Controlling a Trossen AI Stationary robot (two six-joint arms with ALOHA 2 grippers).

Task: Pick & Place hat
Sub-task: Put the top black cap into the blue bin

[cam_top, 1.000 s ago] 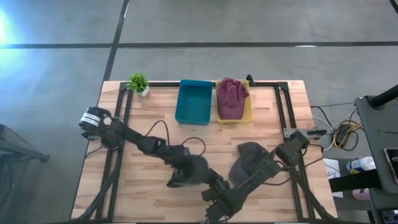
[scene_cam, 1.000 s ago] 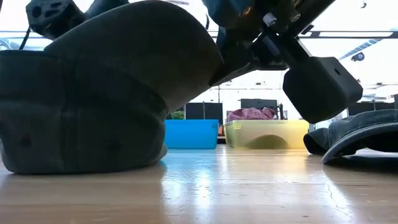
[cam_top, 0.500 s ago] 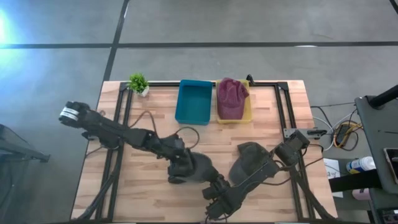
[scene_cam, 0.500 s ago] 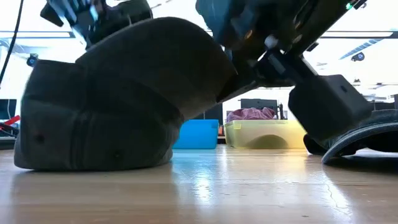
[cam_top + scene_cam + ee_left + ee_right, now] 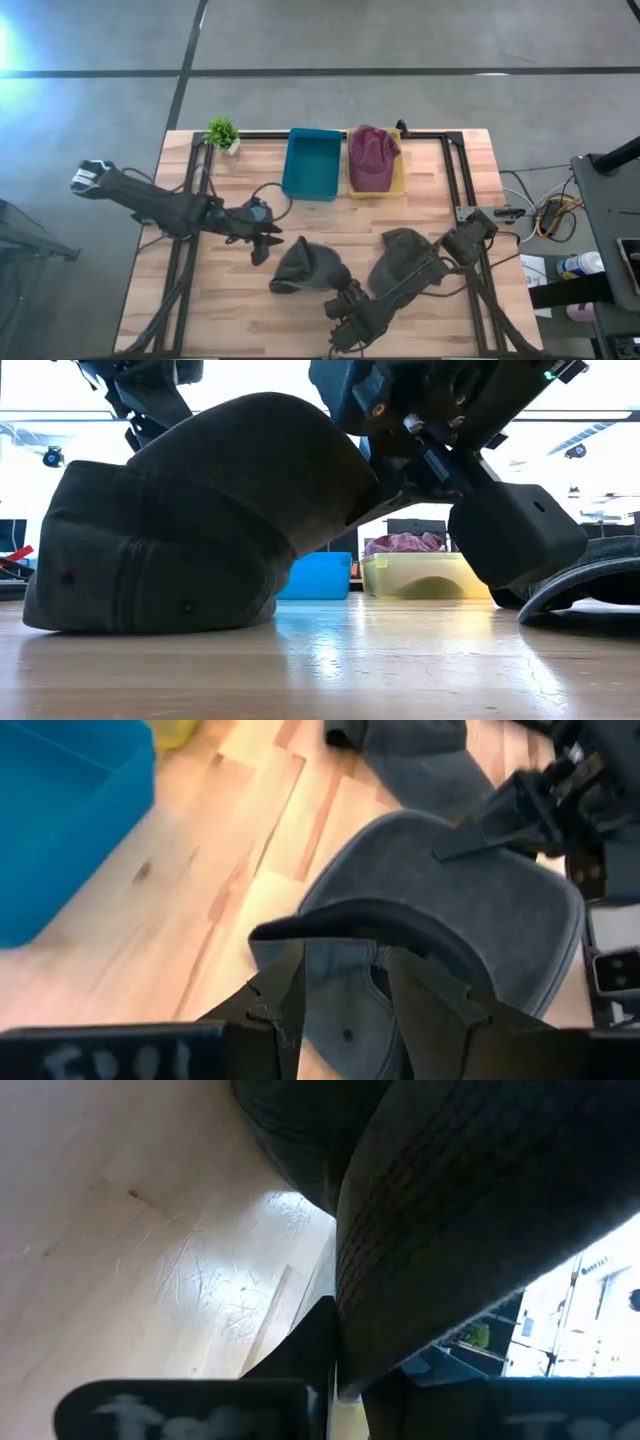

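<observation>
A dark grey cap (image 5: 308,270) sits near the table's (image 5: 230,310) front edge, about midway across. It is soft fabric with a stitched, panelled crown (image 5: 150,560) resting on the wood and a stiff curved brim (image 5: 270,460) lifted off the surface; the left wrist view shows its rounded top and the dark band of its opening.

The right gripper (image 5: 352,300) is clenched on the brim's edge, at the cap's front right side; the right wrist view shows the ribbed brim pinched between its fingers (image 5: 315,1345).

The left gripper (image 5: 262,248) hangs just left of the cap and apart from it, fingers (image 5: 285,995) spread and holding nothing.

A second grey cap (image 5: 400,255) lies to the right, beside the right arm. At the far edge stand a blue bin (image 5: 311,163) and a yellow bin (image 5: 398,180) side by side; a maroon cap (image 5: 372,155) fills the yellow one. A small green plant (image 5: 222,132) is near the far left corner
</observation>
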